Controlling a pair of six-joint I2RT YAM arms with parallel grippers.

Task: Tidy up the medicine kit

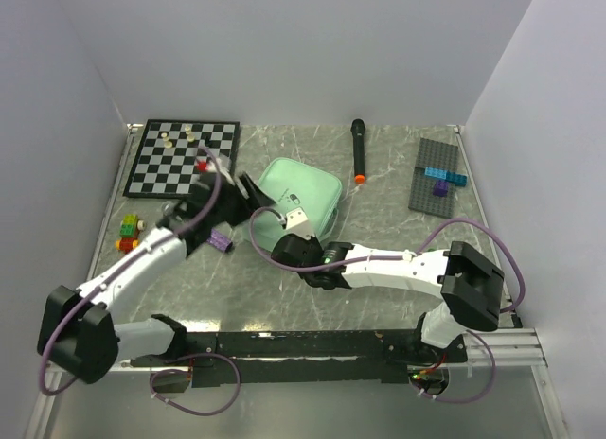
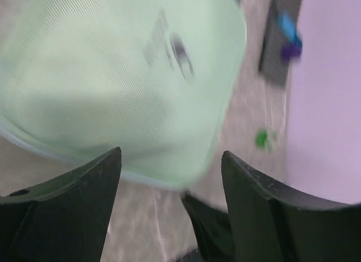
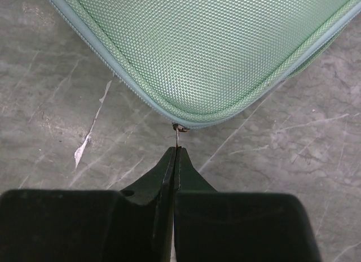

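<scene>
Medicine kit (image 1: 301, 195) lying mid-bench (image 1: 379, 221), an end effector at two of its sides.

Seen from above, the mint-green kit lies flat with its logo lid up. The left end effector (image 2: 169, 160) is at the kit's 9 o'clock edge, fingers spread wide with nothing between them; in its wrist view the kit fills the 12 o'clock side. The right end effector (image 3: 176, 150) sits at the kit's 6 o'clock corner, fingers pressed together and pinching the small metal zip pull (image 3: 178, 133).
</scene>
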